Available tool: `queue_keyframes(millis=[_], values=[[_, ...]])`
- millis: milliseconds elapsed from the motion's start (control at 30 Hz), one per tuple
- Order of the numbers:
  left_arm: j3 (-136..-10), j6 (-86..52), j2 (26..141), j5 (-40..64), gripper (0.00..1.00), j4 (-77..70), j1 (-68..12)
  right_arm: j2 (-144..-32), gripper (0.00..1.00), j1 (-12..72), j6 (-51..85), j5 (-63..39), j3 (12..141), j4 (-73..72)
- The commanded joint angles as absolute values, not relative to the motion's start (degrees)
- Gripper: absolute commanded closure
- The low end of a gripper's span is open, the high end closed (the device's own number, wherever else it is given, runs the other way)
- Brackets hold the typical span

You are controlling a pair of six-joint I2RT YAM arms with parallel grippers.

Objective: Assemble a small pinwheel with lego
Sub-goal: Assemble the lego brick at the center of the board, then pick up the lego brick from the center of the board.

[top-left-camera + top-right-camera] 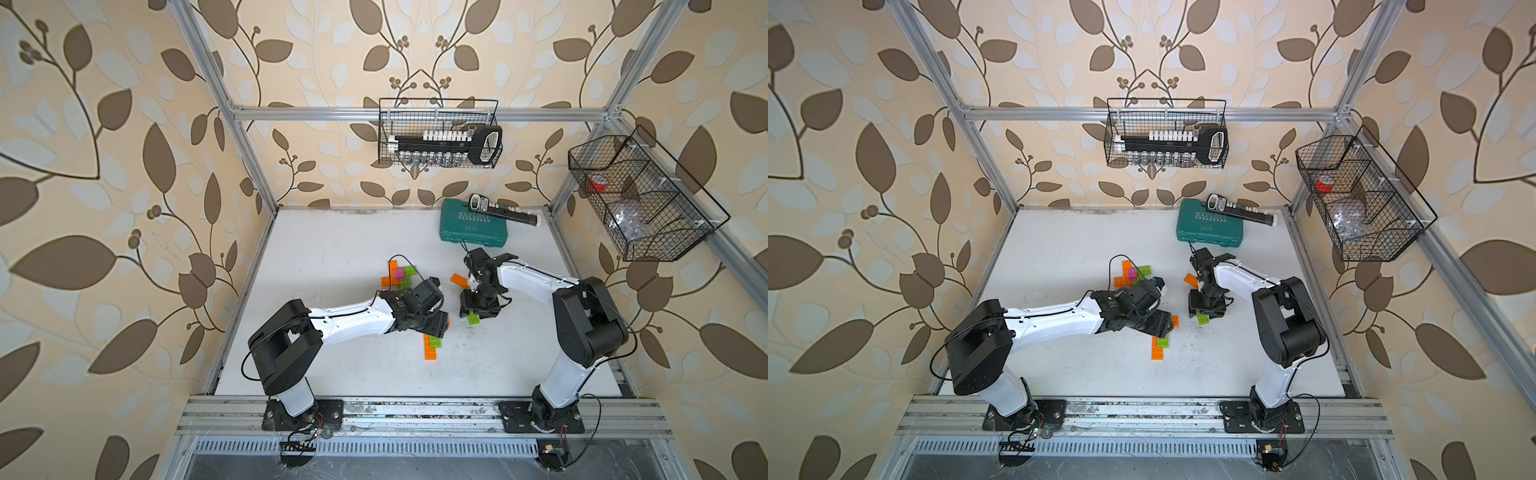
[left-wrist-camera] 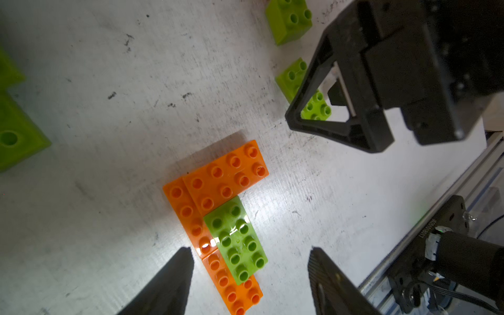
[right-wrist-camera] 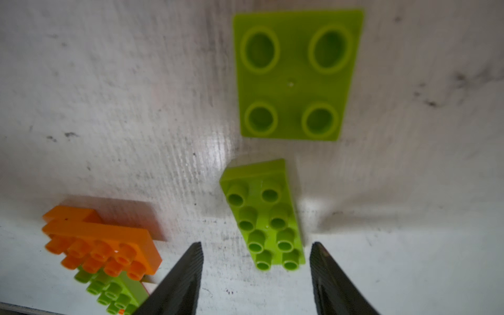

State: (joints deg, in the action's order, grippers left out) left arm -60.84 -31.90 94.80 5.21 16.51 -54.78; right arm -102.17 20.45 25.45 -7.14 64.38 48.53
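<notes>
Left gripper (image 2: pixel 251 249): jaws apart, straddling the orange-and-lime assembly (image 2: pixel 223 180) near the centre of the table (image 1: pixel 332 374), probably to steady it. Right gripper (image 3: pixel 256 244): jaws apart, bracketing a loose lime brick (image 3: pixel 266 215) just right of it, apparently for pickup.

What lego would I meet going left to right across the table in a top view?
Pink brick in the far cluster → orange-and-green stack nearer the front → loose orange brick → lime-green brick.
</notes>
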Motion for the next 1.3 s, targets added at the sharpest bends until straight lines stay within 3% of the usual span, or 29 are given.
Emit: queue_keyframes(millis=[0, 267, 467, 567, 733, 833, 1267], values=[[-61.35, -31.96, 94.07, 3.59, 0.30, 17.22, -55.10, -103.45, 0.37, 20.21, 25.48, -8.43, 63.33, 47.35], [-60.05, -33.53, 93.09, 3.56, 0.30, 16.12, -54.55, -102.40, 0.40, 20.30, 25.52, -12.01, 62.44, 46.39], [-57.57, -35.73, 92.29, 7.06, 0.30, 13.09, -52.03, -98.46, 0.40, 20.30, 27.88, -4.62, 61.97, 49.18], [-55.00, -37.71, 91.42, 11.23, 0.30, 9.78, -48.89, -96.66, 0.46, 20.39, 29.50, -2.28, 61.60, 50.01], [-50.16, -41.04, 89.85, 18.54, 0.30, 3.16, -42.10, -96.30, 0.65, 21.53, 30.32, 0.59, 62.12, 51.11], [-48.41, -42.03, 89.27, 21.93, 0.30, 0.28, -39.23, -97.33, 0.72, 22.11, 30.16, 0.65, 62.65, 51.35], [-47.03, -42.00, 87.37, 23.74, 0.31, -0.18, -36.38, -100.25, 0.79, 24.26, 30.32, 1.93, 64.17, 51.28]])
